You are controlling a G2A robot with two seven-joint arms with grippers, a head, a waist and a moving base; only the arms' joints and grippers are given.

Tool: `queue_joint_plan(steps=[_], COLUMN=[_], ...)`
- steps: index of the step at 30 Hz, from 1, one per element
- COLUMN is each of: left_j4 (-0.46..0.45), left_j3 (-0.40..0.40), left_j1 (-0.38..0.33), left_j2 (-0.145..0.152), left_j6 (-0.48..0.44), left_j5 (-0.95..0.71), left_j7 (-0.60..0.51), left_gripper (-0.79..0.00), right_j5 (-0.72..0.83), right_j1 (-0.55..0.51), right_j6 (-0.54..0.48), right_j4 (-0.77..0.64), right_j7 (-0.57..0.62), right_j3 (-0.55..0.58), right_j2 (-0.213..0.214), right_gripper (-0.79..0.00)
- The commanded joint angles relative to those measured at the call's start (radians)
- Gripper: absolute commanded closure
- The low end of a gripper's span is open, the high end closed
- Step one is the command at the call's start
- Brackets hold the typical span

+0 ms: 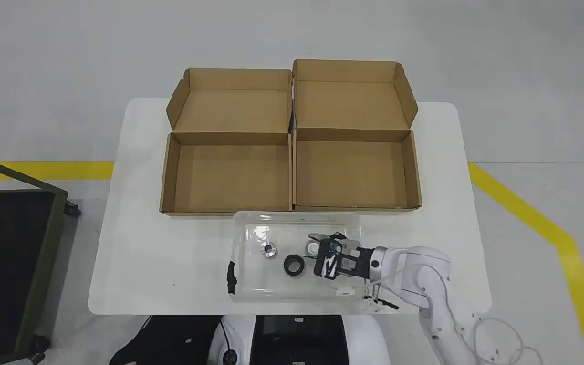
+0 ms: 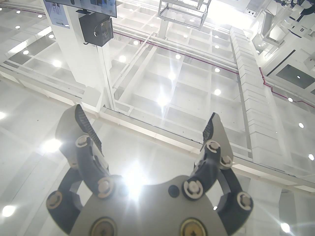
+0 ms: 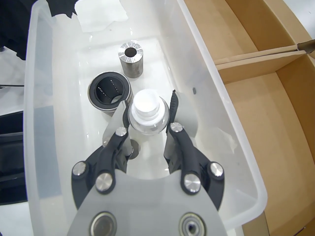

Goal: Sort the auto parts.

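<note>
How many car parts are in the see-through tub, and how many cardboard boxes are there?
silver metal sleeve: 1
black-rimmed linear bearing: 1
white-capped clear part, in the right gripper: 1
open cardboard boxes: 2
Total: 6 (4 parts, 2 boxes).
A small metal piece under the gripper is partly hidden but counted.

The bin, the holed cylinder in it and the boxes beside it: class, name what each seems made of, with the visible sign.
Bin: translucent plastic, slightly frosted; surroundings show dimly through its walls.
Cylinder: metal, probably steel; dull grey side, bright machined top face.
Boxes: brown cardboard, matt; creased fold lines and raw flap edges.
</note>
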Motion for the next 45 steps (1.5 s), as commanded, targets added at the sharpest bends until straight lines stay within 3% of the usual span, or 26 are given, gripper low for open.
queue_joint_plan(steps=[1,12,17,33,45], left_j4=[0.000,0.000,0.000,0.000,0.000], left_j3=[0.000,0.000,0.000,0.000,0.000], left_j1=[0.000,0.000,0.000,0.000,0.000], left_j2=[0.000,0.000,0.000,0.000,0.000], left_j6=[0.000,0.000,0.000,0.000,0.000], left_j5=[0.000,0.000,0.000,0.000,0.000], left_j7=[0.000,0.000,0.000,0.000,0.000], left_gripper=[-0.785,-0.785,-0.785,-0.785,-0.785], right_j5=[0.004,0.073,0.109,0.314,0.381], right_j1=[0.003,0.010,0.019,0.079,0.109], right_j6=[0.000,-0.014,-0.026,0.090,0.174], right_j4=[0.000,-0.082,-0.121,-0.095,-0.111], right_j7=[0.001,-0.005,-0.062,-0.454,-0.674], right_j3=[-0.001,0.023,0.052,-0.039,-0.029], right_j2=[0.002,0.017,0.026,0.011,0.002], right_gripper=[0.000,0.000,0.000,0.000,0.000])
